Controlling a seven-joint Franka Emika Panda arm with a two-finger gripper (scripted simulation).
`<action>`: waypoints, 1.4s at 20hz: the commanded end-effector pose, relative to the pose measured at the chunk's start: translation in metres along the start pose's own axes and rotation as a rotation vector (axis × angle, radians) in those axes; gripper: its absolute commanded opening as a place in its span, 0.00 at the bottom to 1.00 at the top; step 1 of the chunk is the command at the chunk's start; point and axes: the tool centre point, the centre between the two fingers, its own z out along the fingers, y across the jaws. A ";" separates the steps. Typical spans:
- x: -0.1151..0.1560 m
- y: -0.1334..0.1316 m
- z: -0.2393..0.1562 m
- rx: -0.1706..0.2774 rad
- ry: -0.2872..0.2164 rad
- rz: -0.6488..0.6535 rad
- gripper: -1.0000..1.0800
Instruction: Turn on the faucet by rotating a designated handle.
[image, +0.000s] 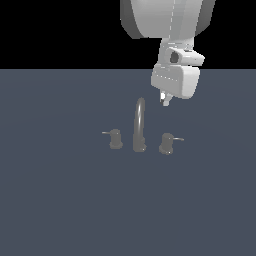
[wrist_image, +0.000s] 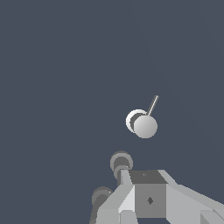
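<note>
Finger spacing cannot be told; the gripper (image: 165, 101) hangs above the handle (image: 167, 143), apart from it, holding nothing. The handle stands at the exterior view's right of the faucet (image: 139, 125). Judged step: approach. The next move calls for descent onto the lever.

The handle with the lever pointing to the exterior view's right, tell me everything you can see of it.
The handle is a small, stubby knob of dull grey metal, far lower than the arched spout. It stands upright on the flat blue-grey surface, on the exterior view's right of the spout and apart from it. A thin rod lever sticks out sideways from its upper part toward that view's right. In the wrist view it shows from above as a round cap with the rod angling off. Nothing touches it; the tool hangs above it.
</note>
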 end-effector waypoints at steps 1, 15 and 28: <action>0.015 -0.001 0.025 -0.004 0.013 0.088 0.00; 0.064 0.008 0.112 -0.016 0.072 0.377 0.00; 0.068 0.023 0.118 -0.017 0.077 0.397 0.00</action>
